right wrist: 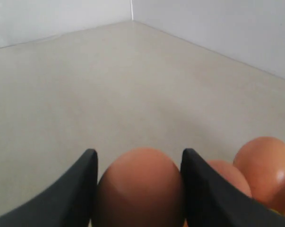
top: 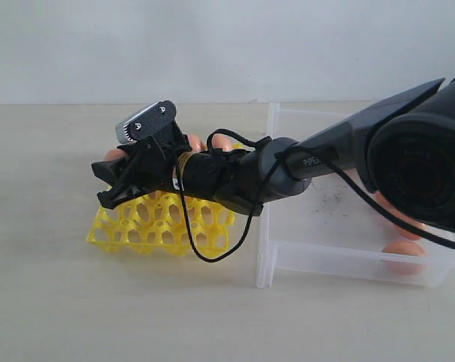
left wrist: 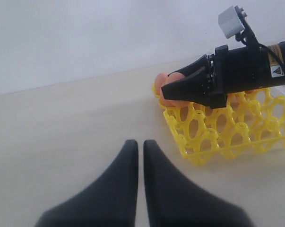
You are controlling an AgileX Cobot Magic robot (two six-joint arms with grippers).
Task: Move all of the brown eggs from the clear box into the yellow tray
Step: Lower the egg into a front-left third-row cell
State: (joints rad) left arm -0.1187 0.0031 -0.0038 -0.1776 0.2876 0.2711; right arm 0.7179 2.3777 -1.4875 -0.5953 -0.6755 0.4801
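Our right gripper pinches one brown egg by its flanks, a finger on each side. We hold it over the yellow tray, at what looks like a corner cup on the side away from the clear box. Seated eggs already fill tray cups just beside it. At least two remaining eggs lie in the box at the end farthest from the tray. The arm hides much of the box floor, so we cannot count them. Our left gripper hovers over bare table near the tray, its fingers pressed almost together and holding nothing.

We judge the release to be the risky part.
- **Off-centre drop:** the egg could land on a pointed post, tip, and roll off the tray's outer edge onto the table.
- **Spreading fingers:** the one nearest the seated eggs could nudge one out of its cup.
- **Slipping grip:** the shell is smooth and curved, so a loose or uneven hold could let the egg slide out before it is low enough.
- **Snagged cable:** the black cable loops down over the tray. When we pull back it could catch on a post and drag the light tray.
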